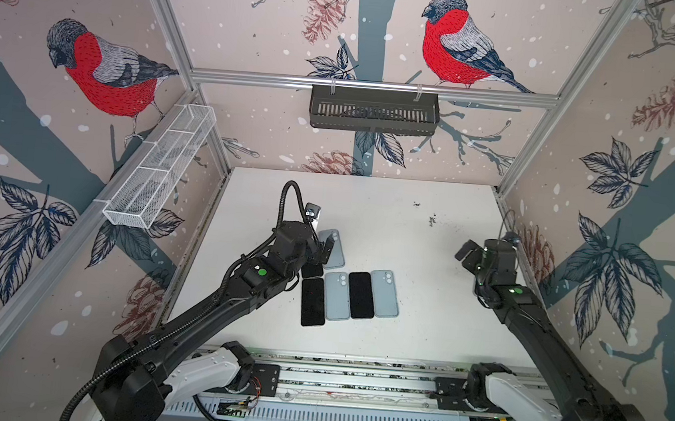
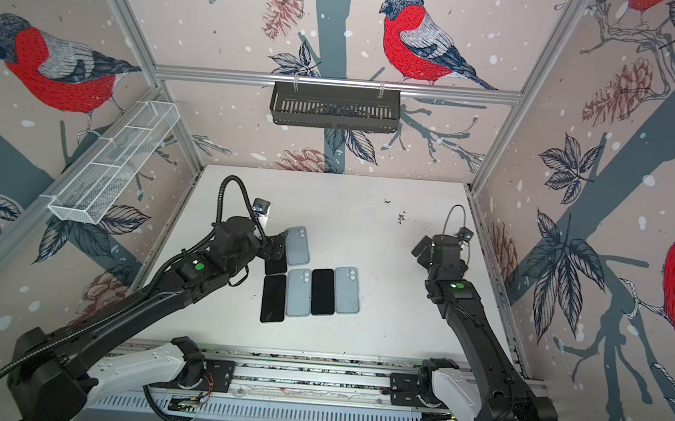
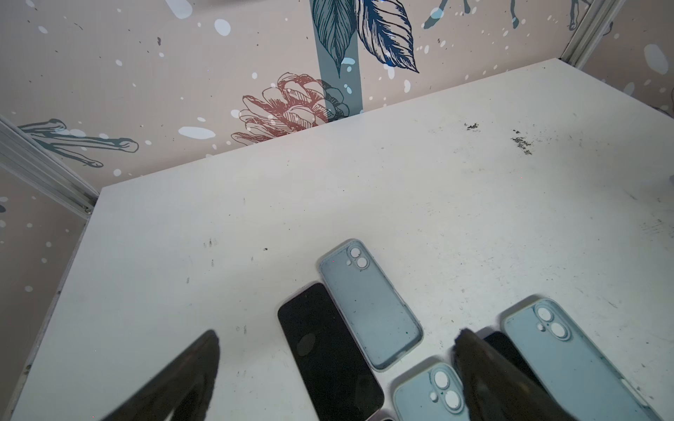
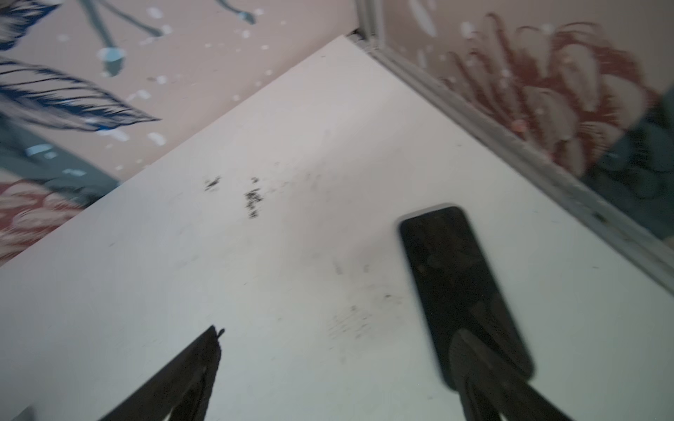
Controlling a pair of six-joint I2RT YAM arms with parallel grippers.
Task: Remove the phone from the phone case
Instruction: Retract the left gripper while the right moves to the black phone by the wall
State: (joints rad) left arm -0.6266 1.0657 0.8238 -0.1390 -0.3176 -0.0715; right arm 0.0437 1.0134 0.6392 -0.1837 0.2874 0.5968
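Both claws apart, empty — left gripper [image 1: 322, 253] by empty case [image 3: 370, 304], right gripper [image 4: 339, 331] over cased phone [image 4: 463, 288], right side. We judge extraction not done; next, lower the right gripper to that phone.

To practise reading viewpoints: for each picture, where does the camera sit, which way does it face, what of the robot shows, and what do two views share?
Both top views: high in front, looking down on the table; both arms, left gripper, right gripper.
Left wrist: on left arm, facing the back wall over an empty case; own fingers.
Right wrist: on right arm, facing the back right corner, a black phone; own fingers.
Shared: top views and left wrist show that case.
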